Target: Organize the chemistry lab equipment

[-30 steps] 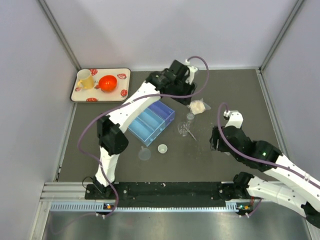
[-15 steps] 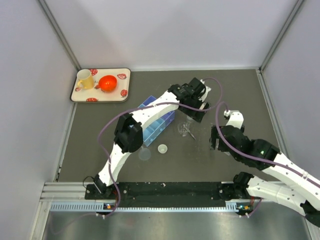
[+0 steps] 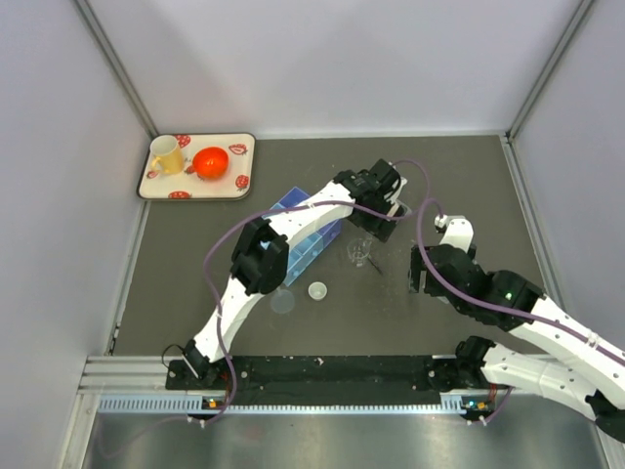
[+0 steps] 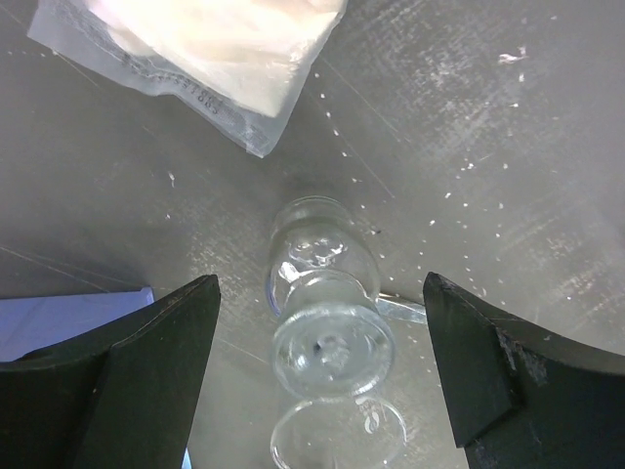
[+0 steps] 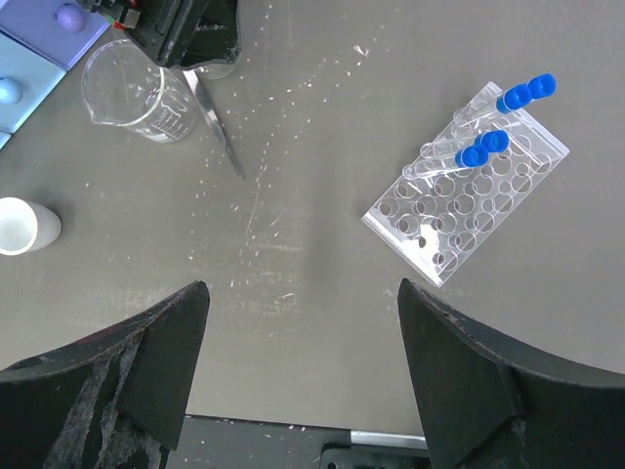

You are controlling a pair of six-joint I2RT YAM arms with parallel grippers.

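In the left wrist view a small clear flask (image 4: pixel 327 322) sits on the dark table between the fingers of my left gripper (image 4: pixel 320 293), which is open with a gap on each side. A clear cup rim (image 4: pixel 337 440) lies just below the flask, and a thin rod (image 4: pixel 402 311) pokes out to its right. My right gripper (image 5: pixel 303 293) hangs open over bare table. Ahead of it are a gridded clear tube rack (image 5: pixel 469 191) with blue-capped tubes (image 5: pixel 483 147), a clear beaker (image 5: pixel 137 93), a thin metal rod (image 5: pixel 217 122) and a tiny white cup (image 5: pixel 24 227).
A plastic bag of white material (image 4: pixel 215 39) lies beyond the flask. A blue compartment box (image 3: pixel 298 239) sits left of the left gripper (image 3: pixel 383 220). A clear round piece (image 3: pixel 282 302) lies near the small cup (image 3: pixel 317 290). The patterned tray (image 3: pixel 161 186) with yellow mug and red bowl is at back left.
My left arm came down over the glassware, and its jaws opened wide. The right gripper's jaws opened a little more; that arm barely moved.
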